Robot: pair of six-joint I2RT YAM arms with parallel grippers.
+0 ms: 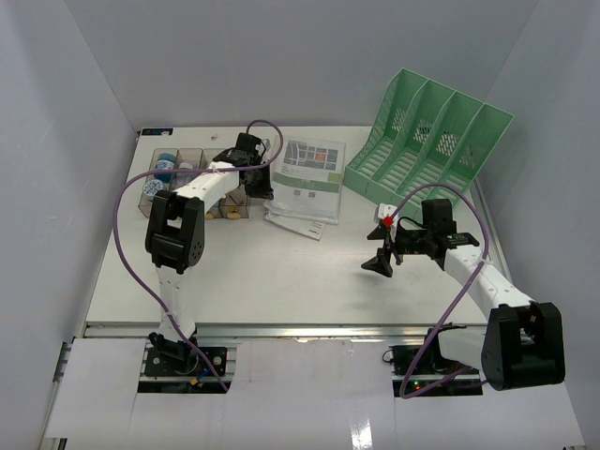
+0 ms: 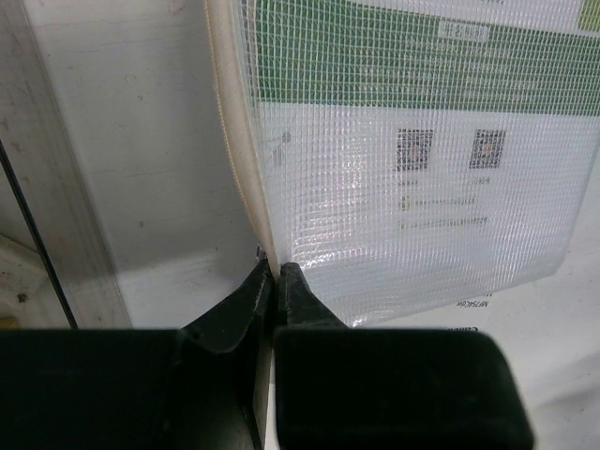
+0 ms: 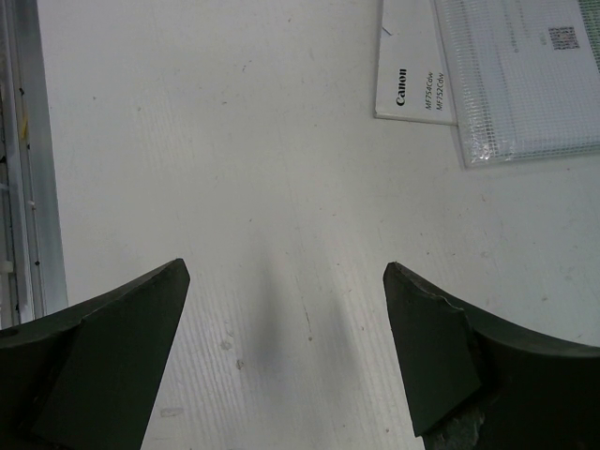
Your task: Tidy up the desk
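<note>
— Where's the counter [image 1: 281, 281]?

— Under everything. It is a white top running from the rail [image 1: 281, 330] at the near edge back to the far wall, with both arms reaching over it.

— What can't you make out?

— From above, the tips of the left pincer [image 2: 275, 274] are lost under its own wrist. That arm also covers part of the tray [image 1: 192, 152] in the far left corner. A few blue things sit in it, too small to name. The booklet [image 3: 412, 84] is mostly buried under the pouch [image 1: 309, 173], with only its near edge and a corner poking out. In the left wrist view the pouch is cut off at the top and right, and its print is too fine to read.

— The left pincer's grip?

— Closed down to a sliver, with the pouch's cream edge pinched between the tips, near the tray wall.

— And the right pincer [image 3: 286, 265]?

— Spread wide, holding nothing, over bare counter, well apart from the pouch.

— Room to move?

— A broad bare stretch lies between the papers and the rail. The rack [image 1: 427, 141] fills the far right corner, its base just beside the pouch's right edge.
</note>
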